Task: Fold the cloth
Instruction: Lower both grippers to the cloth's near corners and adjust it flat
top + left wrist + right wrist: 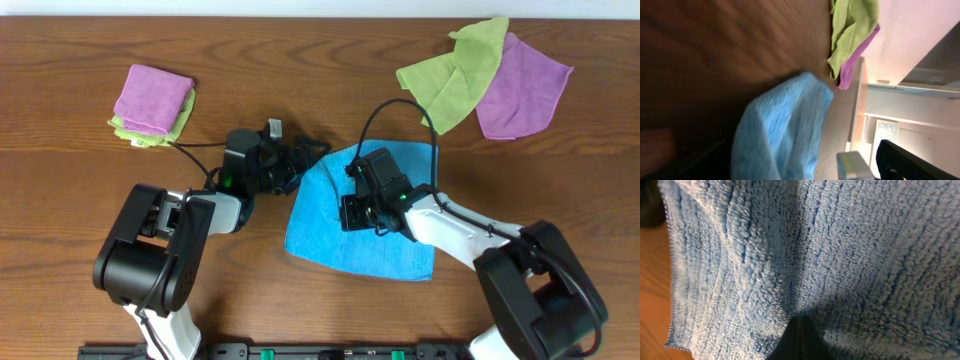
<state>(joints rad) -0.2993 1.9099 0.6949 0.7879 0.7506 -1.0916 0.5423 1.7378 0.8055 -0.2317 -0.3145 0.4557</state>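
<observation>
Right gripper (799, 336) clenched, tips down on the cloth (840, 255); left gripper (303, 160) released at the cloth's upper left edge.
The right arm (450, 225) enters over the cloth's right edge, wrist bent down above its middle. Creases run toward the closed tips; whether pile is pinched cannot be told. The left arm (215, 205) lies low, left of the cloth, jaws spread wide. The cloth lies rumpled on the brown wood table (80, 200). A green cloth (455, 75) overlaps a purple cloth (525, 90), its tip just beside the cloth's upper right corner. A folded stack (153, 100) sits well apart to the cloth's upper left. Bare wood shows above the cloth; a pale wall (910, 30) stands beyond the table edge.
</observation>
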